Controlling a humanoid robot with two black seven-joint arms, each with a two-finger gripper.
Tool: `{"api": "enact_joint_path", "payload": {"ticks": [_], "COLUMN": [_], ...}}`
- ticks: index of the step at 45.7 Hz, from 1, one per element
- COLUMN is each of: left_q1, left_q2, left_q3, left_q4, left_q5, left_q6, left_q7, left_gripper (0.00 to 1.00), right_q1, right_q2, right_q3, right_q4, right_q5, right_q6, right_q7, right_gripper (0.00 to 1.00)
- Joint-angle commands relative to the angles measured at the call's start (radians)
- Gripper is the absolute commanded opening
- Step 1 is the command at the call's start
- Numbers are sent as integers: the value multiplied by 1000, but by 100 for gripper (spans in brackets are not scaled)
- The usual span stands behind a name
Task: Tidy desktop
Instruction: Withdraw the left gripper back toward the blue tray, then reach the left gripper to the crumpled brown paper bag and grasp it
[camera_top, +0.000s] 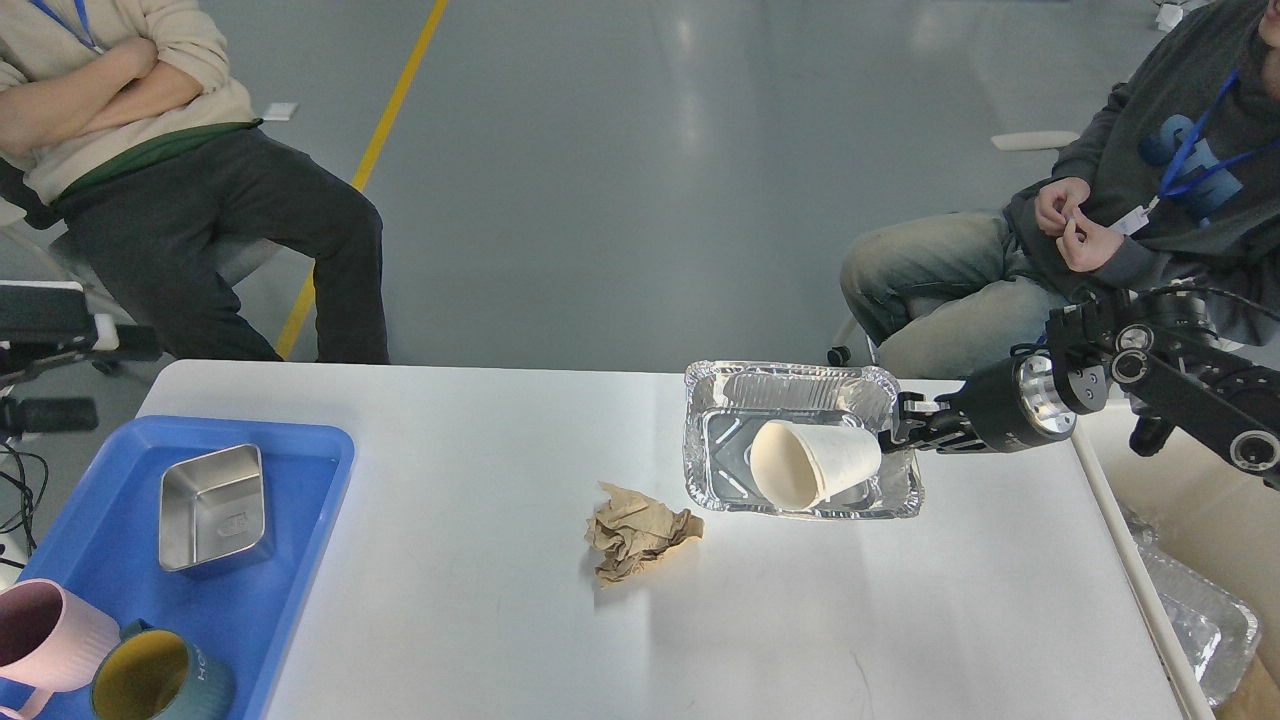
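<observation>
The white desktop (450, 620) fills the lower view. A silver foil tray (790, 376) is held up above its far right, with a white paper cup (815, 462) lying on its side inside, mouth to the left. My right gripper (893, 428) comes in from the right and is closed on the tray's right rim. A crumpled brown paper ball (637, 532) lies on the desktop left of the tray. My left gripper's fingers show at the left edge.
A blue plastic tray (310, 470) at the left edge holds a metal box (213, 507), a pink mug (50, 630) and a teal mug (160, 680). A beige bin (1200, 500) with foil trays (1205, 620) stands off the right edge. Two people sit beyond the table.
</observation>
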Motion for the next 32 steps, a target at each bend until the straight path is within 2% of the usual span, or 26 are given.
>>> {"api": "enact_joint_path", "payload": {"ticks": [1,9,15,20,26,30,32], "left_q1": [-1,-9,-4,10,73,126,154], "left_q2": [35,-11,-98,-236,-493,-679,-763], "left_q3": [24,19,24,30,45,45,45], "left_q4": [8,16,17,17,56,100,120], "left_q5": [0,2,6,16,78,166,206], "left_q6": [-38,-21,63,227,468,557,586], "left_q7": [-45,-26,-14,32,67,78,96], "left_gripper": [96,96,96,96,96,96,96], "right_q1": [1,1,1,3,13,18,22], "right_q2": [8,5,-2,-2,-2,-3,-8], "right_q3": [-1,-1,-1,-1,-1,-1,-1], "right_q4": [-1,-1,2,4,5,5,5], "right_q5": [0,0,0,0,1,8,12], "right_q6": [0,0,0,0,2,3,3], "right_q7": [0,0,0,0,0,0,0], "right_gripper": [0,0,0,0,0,0,0]}}
